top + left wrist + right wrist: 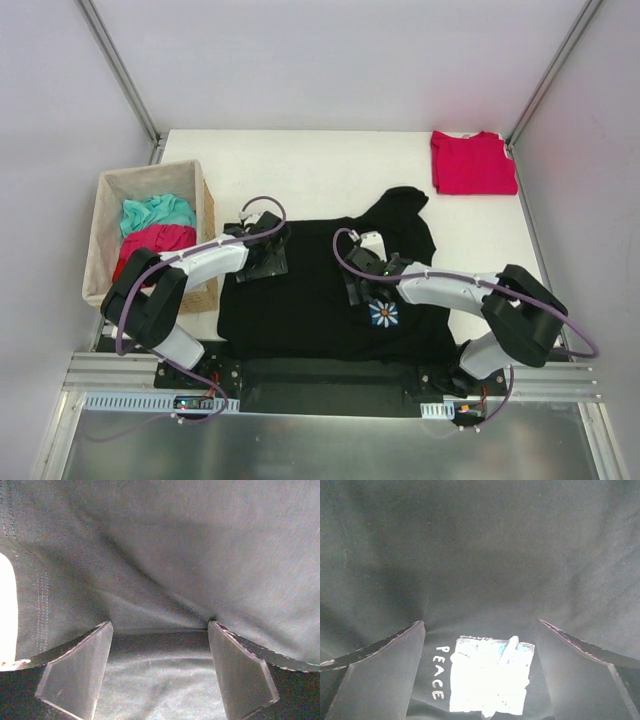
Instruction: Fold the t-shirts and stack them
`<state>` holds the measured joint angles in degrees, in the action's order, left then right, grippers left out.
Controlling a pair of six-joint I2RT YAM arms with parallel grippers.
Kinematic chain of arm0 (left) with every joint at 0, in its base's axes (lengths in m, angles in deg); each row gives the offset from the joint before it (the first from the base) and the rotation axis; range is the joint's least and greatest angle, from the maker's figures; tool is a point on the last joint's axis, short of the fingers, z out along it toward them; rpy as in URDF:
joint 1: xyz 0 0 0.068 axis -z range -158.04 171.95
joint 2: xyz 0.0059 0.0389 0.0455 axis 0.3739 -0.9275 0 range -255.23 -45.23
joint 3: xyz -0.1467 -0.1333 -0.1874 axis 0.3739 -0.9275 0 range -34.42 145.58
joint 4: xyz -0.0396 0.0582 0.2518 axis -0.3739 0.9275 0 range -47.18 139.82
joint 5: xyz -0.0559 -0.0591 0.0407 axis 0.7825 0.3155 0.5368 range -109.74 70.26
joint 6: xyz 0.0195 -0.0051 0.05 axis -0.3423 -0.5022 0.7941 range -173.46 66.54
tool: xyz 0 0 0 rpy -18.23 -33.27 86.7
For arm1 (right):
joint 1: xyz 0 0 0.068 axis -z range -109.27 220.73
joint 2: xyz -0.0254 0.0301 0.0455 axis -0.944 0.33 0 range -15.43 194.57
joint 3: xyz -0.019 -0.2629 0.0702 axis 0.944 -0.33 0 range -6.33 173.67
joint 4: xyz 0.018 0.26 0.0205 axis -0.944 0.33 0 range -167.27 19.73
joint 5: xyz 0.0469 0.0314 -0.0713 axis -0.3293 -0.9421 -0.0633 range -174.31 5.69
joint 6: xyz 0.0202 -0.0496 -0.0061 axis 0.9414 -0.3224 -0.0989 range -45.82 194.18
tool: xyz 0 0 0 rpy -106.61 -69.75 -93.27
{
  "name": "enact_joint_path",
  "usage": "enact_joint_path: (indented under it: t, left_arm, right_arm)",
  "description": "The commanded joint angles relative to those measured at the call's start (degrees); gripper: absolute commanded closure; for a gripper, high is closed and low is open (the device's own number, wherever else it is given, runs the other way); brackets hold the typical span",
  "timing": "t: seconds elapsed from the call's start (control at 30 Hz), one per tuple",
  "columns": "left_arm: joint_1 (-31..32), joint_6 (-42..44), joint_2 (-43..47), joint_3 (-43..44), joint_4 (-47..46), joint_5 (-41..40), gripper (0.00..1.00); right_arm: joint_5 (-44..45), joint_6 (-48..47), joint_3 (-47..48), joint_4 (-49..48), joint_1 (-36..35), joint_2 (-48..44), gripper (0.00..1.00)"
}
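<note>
- A woven tan basket sits at the left edge of the white desk.
- An aluminium rail runs along the desk's near edge.
- A grey post slants up from its far left corner.

My white table lies under soft, even light, boxed in by pale lilac-grey walls, with slanted metal posts at its far corners and a ribbed aluminium rail along the near edge.

Soft, even light fills the room; the white counter looks bright, with faint shadows. Up close the black t-shirt reads dim and grainy, its pale print blown out, glaring.
</note>
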<state>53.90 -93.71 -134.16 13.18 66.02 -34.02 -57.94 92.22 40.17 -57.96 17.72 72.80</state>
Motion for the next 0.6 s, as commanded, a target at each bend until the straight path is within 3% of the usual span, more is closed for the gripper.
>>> enact_joint_path:
  t: [0.0, 0.23, 0.33, 0.43, 0.47, 0.57]
  left_arm:
    - [2.1, -4.0, -2.1, -3.7, 6.8, 3.7, 0.23]
    - [3.6, -0.6, -1.3, 2.6, 10.4, 3.5, 0.23]
    - [3.6, 2.7, -0.6, 14.1, 18.8, -2.1, 0.23]
    - [3.4, 7.1, -0.9, 29.2, 26.3, -8.1, 0.20]
    - [3.2, 8.2, -2.8, 37.1, 27.7, -8.7, 0.19]
    - [1.5, 12.4, -9.0, 49.6, 32.1, -9.6, 0.18]
  right_arm:
    - [2.8, 4.4, -2.0, 9.9, -4.1, -5.1, 0.05]
    - [10.3, 3.1, 3.7, 15.2, -5.9, -6.8, 0.04]
    - [14.0, -2.5, 11.9, 17.9, -4.2, -6.3, 0.04]
    - [12.5, -8.7, 18.0, 16.7, 1.0, -8.8, 0.04]
    - [11.3, -10.3, 21.6, 15.8, 2.6, -8.9, 0.04]
    - [10.7, -15.3, 30.2, 15.8, 8.8, -5.1, 0.04]
